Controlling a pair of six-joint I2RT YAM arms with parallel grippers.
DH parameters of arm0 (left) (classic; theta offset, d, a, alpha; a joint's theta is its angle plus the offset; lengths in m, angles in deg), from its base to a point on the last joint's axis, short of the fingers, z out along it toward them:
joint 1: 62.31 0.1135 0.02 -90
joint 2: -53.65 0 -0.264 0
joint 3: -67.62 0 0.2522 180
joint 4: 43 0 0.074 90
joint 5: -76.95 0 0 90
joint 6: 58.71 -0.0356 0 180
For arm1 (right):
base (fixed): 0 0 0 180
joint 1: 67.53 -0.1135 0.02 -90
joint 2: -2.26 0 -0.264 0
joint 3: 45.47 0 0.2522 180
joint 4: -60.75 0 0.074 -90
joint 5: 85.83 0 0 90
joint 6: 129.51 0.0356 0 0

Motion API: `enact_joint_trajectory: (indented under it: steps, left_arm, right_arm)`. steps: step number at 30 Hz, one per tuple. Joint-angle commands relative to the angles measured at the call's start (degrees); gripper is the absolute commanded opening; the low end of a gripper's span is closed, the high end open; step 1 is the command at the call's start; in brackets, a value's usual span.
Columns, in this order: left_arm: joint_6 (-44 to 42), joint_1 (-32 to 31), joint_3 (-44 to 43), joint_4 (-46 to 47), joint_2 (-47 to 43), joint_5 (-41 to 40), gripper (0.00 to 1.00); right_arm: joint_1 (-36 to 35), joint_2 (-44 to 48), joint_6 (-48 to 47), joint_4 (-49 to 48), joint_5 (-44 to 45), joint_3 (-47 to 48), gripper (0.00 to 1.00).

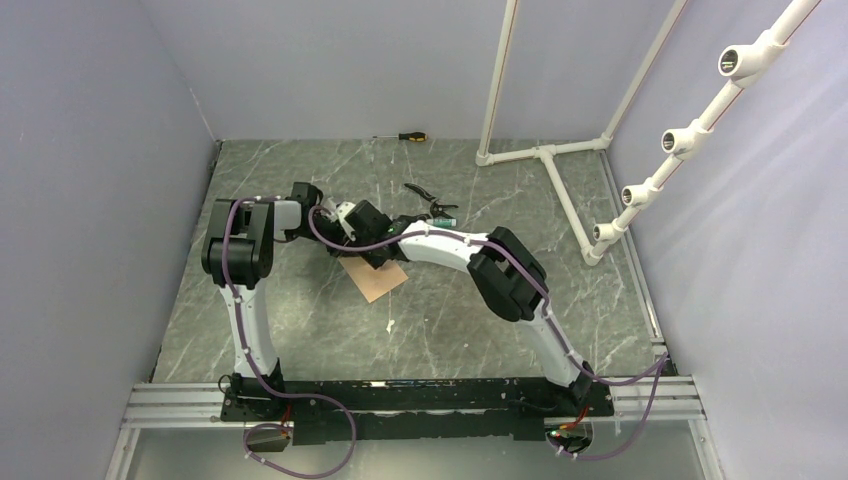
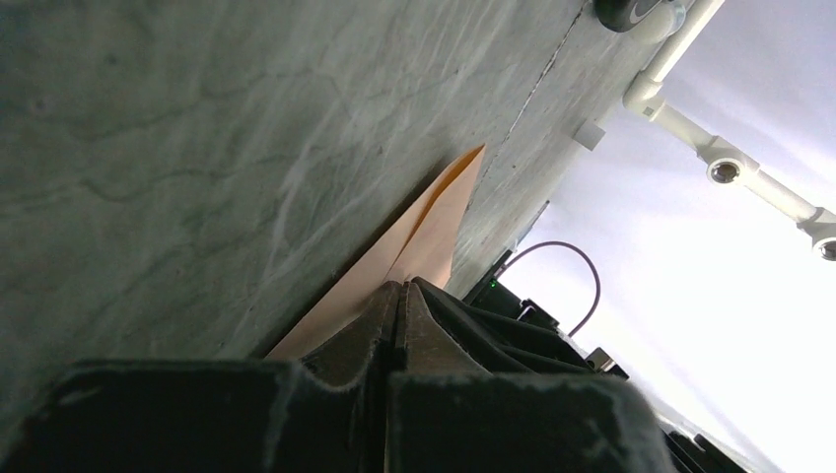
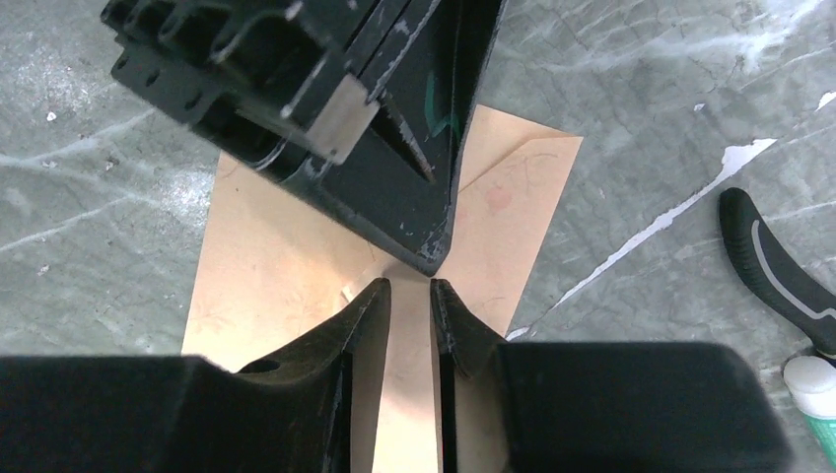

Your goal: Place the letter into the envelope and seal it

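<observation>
The kraft-brown envelope (image 1: 378,280) lies flat on the grey marble table, a diagonal flap crease showing in the right wrist view (image 3: 513,197). No separate letter sheet shows in any view. My left gripper (image 1: 350,228) is shut, and its tip (image 3: 426,258) presses down on the middle of the envelope. In the left wrist view its closed fingertips (image 2: 399,288) meet the paper (image 2: 434,222). My right gripper (image 3: 410,288) hovers just over the envelope facing the left tip. Its fingers (image 3: 365,315) stand a narrow gap apart with bare paper between them.
Black-handled pliers (image 1: 425,194) and a white-and-green tube (image 1: 446,212) lie just behind the grippers, and both show at the right in the right wrist view (image 3: 774,271). A screwdriver (image 1: 410,136) lies at the back wall. A white pipe frame (image 1: 560,190) stands at the right. A small white scrap (image 1: 390,326) lies nearer the front.
</observation>
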Motion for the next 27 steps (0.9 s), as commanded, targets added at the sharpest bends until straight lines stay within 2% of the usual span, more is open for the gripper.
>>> enact_joint_trajectory:
  steps: [1, 9, 14, 27]
  left_arm:
    - [-2.8, 1.1, 2.0, -4.8, 4.3, -11.6, 0.03]
    - [-2.2, 1.6, 2.0, -4.2, 5.4, -10.5, 0.02]
    - [-2.3, 1.7, 2.0, -4.4, 5.5, -10.5, 0.02]
    - [-2.7, 1.7, 2.4, -4.6, 5.4, -10.6, 0.03]
  right_arm:
    - [-2.0, 0.7, -2.1, 1.2, 1.0, -5.7, 0.26]
    - [-2.8, 5.3, -2.2, -3.7, -0.6, -16.4, 0.26]
    - [-2.8, 7.0, -1.2, -4.3, 0.1, -18.1, 0.26]
    - [-1.3, 0.1, 3.2, -2.3, 1.1, -4.1, 0.22]
